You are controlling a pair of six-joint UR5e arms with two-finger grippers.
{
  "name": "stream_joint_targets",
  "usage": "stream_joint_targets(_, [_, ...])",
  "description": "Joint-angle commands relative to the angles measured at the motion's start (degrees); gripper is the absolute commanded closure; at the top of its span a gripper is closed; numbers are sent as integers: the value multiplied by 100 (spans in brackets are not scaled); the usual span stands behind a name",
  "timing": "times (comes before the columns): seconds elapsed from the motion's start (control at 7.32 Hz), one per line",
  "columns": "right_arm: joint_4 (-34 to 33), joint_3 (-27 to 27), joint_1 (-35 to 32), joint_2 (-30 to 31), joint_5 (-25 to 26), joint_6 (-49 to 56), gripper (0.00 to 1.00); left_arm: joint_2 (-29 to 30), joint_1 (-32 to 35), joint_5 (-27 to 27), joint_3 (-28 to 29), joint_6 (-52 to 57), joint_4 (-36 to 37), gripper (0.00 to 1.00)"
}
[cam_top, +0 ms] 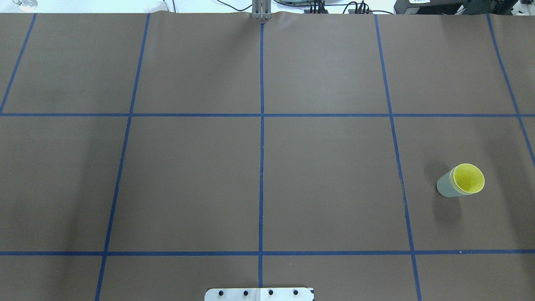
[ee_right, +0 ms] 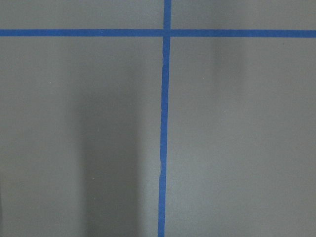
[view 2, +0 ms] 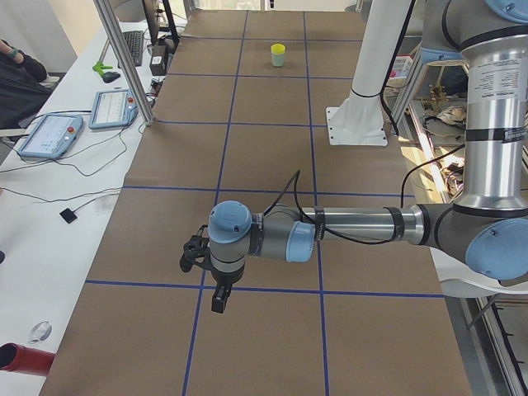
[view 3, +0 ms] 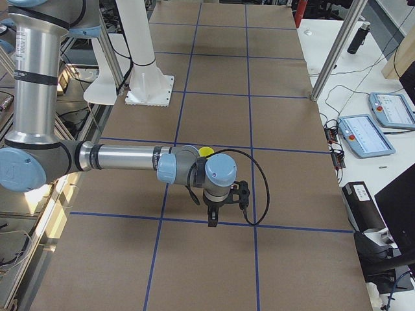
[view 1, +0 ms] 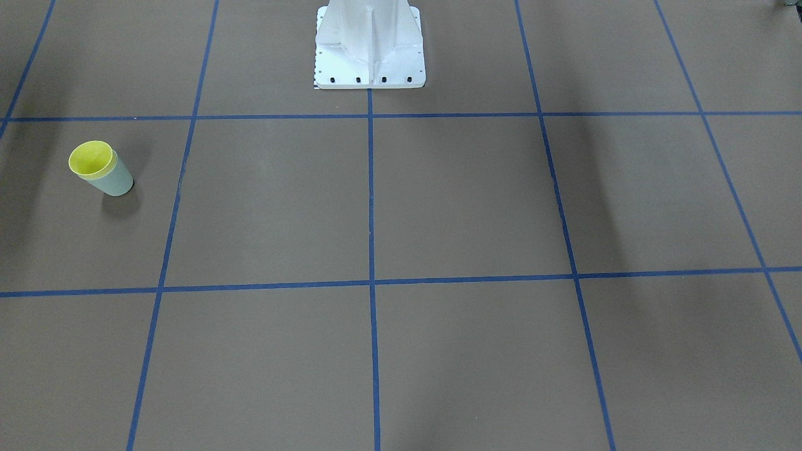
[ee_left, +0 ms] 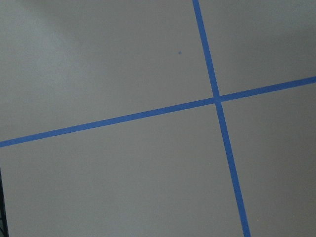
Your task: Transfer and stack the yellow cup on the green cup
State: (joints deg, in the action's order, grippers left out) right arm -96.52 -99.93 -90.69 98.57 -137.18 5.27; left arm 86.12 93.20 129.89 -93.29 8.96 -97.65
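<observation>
The yellow cup (view 1: 92, 158) sits nested inside the green cup (view 1: 117, 181), upright on the brown table. Only its rim and inside show. In the overhead view the yellow cup (cam_top: 469, 179) and the green cup (cam_top: 444, 186) stand at the right. The stack shows far off in the exterior left view (view 2: 279, 54). In the exterior right view the yellow rim (view 3: 206, 152) peeks out behind the near arm. My left gripper (view 2: 217, 299) and my right gripper (view 3: 212, 219) show only in the side views, hanging above the table away from the cups. I cannot tell whether they are open or shut. Both wrist views show only table.
The white robot base (view 1: 369, 47) stands at the table's robot-side edge, also in the overhead view (cam_top: 259, 294). Blue tape lines (cam_top: 261, 125) grid the brown table. Teach pendants (view 2: 49, 136) and cables lie on the side bench, by metal frame posts (view 2: 124, 58).
</observation>
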Motion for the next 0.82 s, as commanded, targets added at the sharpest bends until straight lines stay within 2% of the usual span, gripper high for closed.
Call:
stream_joint_targets(0.0, [1, -26, -1, -13, 7, 1, 0, 1, -3, 1, 4, 0, 0, 0])
stream_joint_targets(0.68, [1, -27, -1, -13, 7, 1, 0, 54, -3, -25, 4, 0, 9, 0])
